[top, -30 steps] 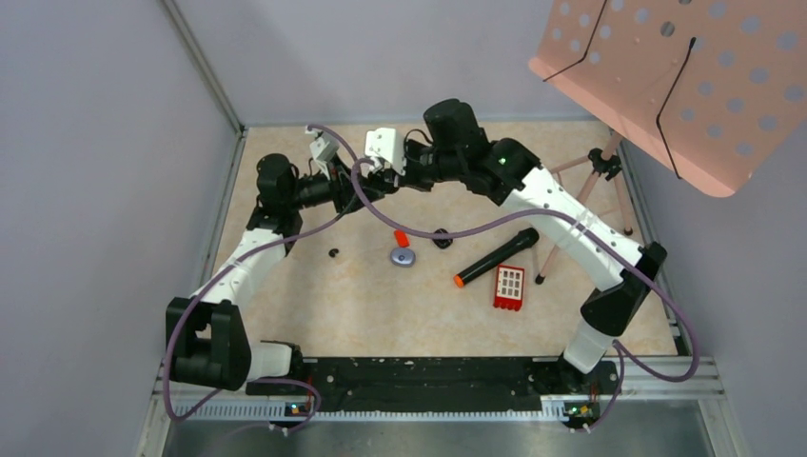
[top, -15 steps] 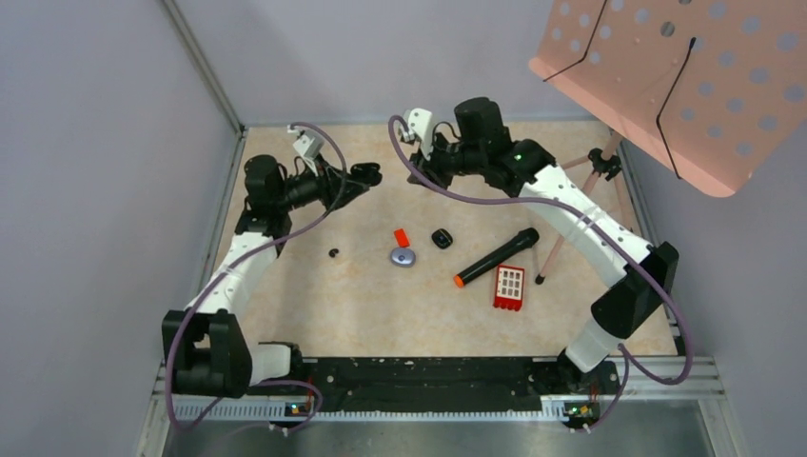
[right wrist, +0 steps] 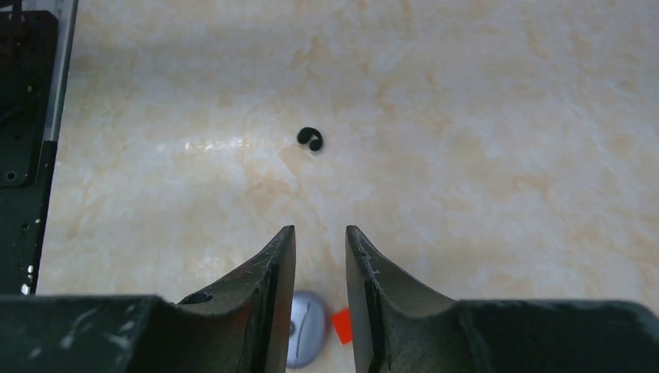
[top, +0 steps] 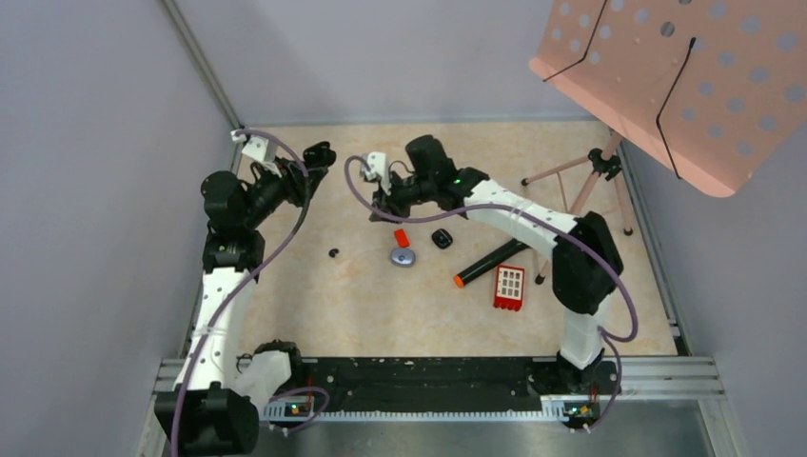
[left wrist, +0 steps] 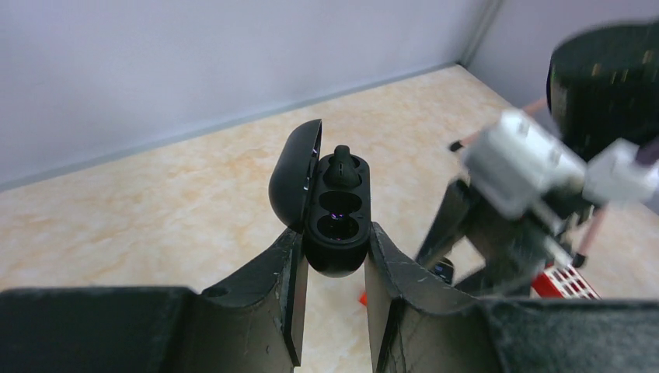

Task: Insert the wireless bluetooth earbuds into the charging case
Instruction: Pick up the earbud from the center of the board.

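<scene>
Nearest the arm bases sits the red block, and everything else is placed from it. A black marker lies just beyond it. Well to the block's left, the loose earbud lies alone on the table, black and curled. Between that bud and the block, a little farther off, are a grey oval thing and a small red piece. The small black thing beside them is too tiny to name, perhaps another bud.

The right gripper hangs above that cluster, fingers narrowly apart with nothing between them, aimed at the loose earbud. Farthest from the block, toward the far left corner, the left gripper is clamped on the charging case, lid open. The seated earbud fills its upper well; the lower well is bare.

So one bud looks done and the second is being fetched. Next, the right fingers must straddle the loose earbud, close, and carry it to the bare well.

A second ago both grippers met beyond the block at the far middle. Since then the left has swung away and the right has dropped.
</scene>
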`<action>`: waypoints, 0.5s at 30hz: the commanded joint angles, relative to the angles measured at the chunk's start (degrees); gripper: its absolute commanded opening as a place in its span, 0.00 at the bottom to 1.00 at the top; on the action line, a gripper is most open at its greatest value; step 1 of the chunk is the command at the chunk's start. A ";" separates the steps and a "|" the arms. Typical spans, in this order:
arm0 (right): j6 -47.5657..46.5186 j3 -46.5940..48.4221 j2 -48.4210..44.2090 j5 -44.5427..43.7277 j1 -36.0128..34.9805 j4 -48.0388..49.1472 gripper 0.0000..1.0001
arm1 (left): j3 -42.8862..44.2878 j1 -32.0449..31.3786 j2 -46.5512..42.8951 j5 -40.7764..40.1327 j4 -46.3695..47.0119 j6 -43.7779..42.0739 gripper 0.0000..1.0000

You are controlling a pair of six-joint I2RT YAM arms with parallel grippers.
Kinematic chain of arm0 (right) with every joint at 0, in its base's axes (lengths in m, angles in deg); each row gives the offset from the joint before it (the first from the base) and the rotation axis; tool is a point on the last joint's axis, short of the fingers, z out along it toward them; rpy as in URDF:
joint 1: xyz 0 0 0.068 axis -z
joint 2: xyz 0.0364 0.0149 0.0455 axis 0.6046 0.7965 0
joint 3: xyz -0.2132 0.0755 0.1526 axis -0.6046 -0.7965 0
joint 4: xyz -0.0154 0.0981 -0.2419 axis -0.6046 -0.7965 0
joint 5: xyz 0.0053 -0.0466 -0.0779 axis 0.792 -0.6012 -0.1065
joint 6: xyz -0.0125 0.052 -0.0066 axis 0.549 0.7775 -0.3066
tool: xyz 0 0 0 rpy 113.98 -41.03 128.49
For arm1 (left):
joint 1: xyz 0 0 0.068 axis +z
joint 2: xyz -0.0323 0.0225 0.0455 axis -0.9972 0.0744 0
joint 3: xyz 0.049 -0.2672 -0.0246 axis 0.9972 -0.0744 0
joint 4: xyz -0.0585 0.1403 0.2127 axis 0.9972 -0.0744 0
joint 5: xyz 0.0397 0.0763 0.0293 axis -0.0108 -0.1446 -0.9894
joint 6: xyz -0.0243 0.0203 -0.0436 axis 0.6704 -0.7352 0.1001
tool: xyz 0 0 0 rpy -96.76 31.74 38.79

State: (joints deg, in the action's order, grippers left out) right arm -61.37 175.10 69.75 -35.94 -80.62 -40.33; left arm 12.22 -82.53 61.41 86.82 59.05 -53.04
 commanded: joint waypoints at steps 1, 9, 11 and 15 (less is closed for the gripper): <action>-2.82 4.64 8.32 3.49 -4.98 3.01 0.29 | 3.72 2.53 -1.19 -12.08 -5.81 -1.50 0.00; 8.30 15.73 22.78 3.89 -6.20 6.50 0.29 | 8.60 6.37 -1.56 -16.47 -14.58 -0.05 0.00; 11.09 18.40 25.59 2.24 -6.29 7.00 0.28 | 9.24 6.97 -1.94 -17.05 -15.84 -0.59 0.00; 17.34 20.99 29.02 -5.03 -7.38 9.06 0.29 | 9.85 7.92 -2.28 -17.34 -17.40 -1.10 0.00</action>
State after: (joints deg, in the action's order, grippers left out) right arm -51.49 191.23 97.27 -35.53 -87.24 -36.48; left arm 19.17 -75.60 60.56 71.23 43.25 -53.59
